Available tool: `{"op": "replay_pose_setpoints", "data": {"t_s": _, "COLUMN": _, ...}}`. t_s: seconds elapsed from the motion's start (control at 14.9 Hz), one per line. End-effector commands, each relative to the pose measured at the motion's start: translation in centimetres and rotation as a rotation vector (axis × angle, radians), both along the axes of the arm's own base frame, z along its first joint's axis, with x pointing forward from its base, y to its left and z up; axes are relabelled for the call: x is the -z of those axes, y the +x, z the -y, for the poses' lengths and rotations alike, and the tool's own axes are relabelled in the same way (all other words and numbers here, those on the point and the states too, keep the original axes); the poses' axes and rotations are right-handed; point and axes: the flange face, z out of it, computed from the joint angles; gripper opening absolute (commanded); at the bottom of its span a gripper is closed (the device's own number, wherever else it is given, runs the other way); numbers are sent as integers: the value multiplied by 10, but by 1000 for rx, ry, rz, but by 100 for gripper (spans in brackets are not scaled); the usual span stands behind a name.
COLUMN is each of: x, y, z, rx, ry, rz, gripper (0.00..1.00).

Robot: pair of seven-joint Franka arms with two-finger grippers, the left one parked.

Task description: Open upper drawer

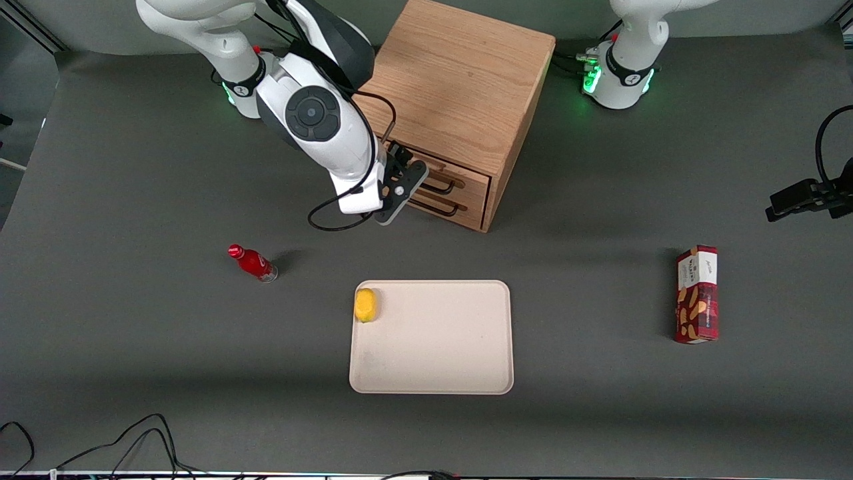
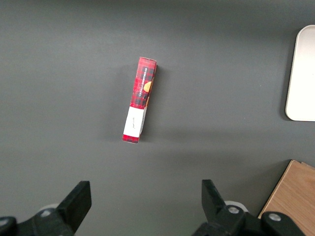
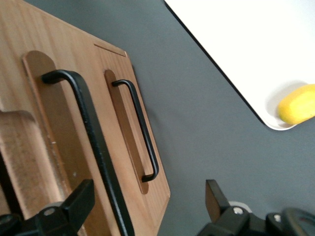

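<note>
The oak cabinet (image 1: 460,80) stands at the back of the table. Its upper drawer (image 1: 472,176) looks shut, and its black loop handle (image 1: 445,185) faces the front camera. My right gripper (image 1: 404,179) is open, right in front of the drawer fronts at the working arm's end of the handles. In the right wrist view the gripper (image 3: 147,206) straddles the upper drawer's handle (image 3: 88,128). The bar runs between the two fingers, close to one finger (image 3: 74,204), and touches neither. The bottom drawer's handle (image 3: 142,132) lies farther out, near the table.
A cream tray (image 1: 440,347) lies nearer the front camera than the cabinet, with a yellow lemon (image 1: 365,305) in one corner. A red bottle (image 1: 253,263) lies toward the working arm's end. A red snack box (image 1: 697,293) lies toward the parked arm's end and also shows in the left wrist view (image 2: 140,101).
</note>
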Motion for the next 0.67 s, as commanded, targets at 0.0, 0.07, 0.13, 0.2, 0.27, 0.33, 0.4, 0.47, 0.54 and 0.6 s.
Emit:
{"op": "replay_pose_setpoints", "data": {"t_s": 0.0, "x": -9, "y": -5, "z": 3, "rx": -10, "ry": 23, "rz": -13, "gripper": 100}}
{"op": "replay_pose_setpoints", "data": {"t_s": 0.07, "x": -9, "y": -5, "z": 2, "rx": -12, "ry": 23, "rz": -13, "gripper": 100}}
{"op": "replay_pose_setpoints", "data": {"t_s": 0.13, "x": -8, "y": -7, "z": 1, "rx": -15, "ry": 24, "rz": -14, "gripper": 100}}
{"op": "replay_pose_setpoints", "data": {"t_s": 0.2, "x": -7, "y": -7, "z": 0, "rx": -16, "ry": 24, "rz": -15, "gripper": 100}}
{"op": "replay_pose_setpoints", "data": {"t_s": 0.27, "x": -6, "y": -7, "z": 0, "rx": -15, "ry": 25, "rz": -15, "gripper": 100}}
{"op": "replay_pose_setpoints", "data": {"t_s": 0.33, "x": -3, "y": -7, "z": 0, "rx": -15, "ry": 25, "rz": -17, "gripper": 100}}
{"op": "replay_pose_setpoints", "data": {"t_s": 0.4, "x": -1, "y": -7, "z": 0, "rx": -15, "ry": 25, "rz": -18, "gripper": 100}}
{"op": "replay_pose_setpoints", "data": {"t_s": 0.47, "x": 1, "y": -7, "z": 0, "rx": -16, "ry": 25, "rz": -21, "gripper": 100}}
{"op": "replay_pose_setpoints", "data": {"t_s": 0.54, "x": 2, "y": -6, "z": -2, "rx": -16, "ry": 28, "rz": -20, "gripper": 100}}
{"op": "replay_pose_setpoints", "data": {"t_s": 0.6, "x": 3, "y": -6, "z": -2, "rx": -14, "ry": 32, "rz": -15, "gripper": 100}}
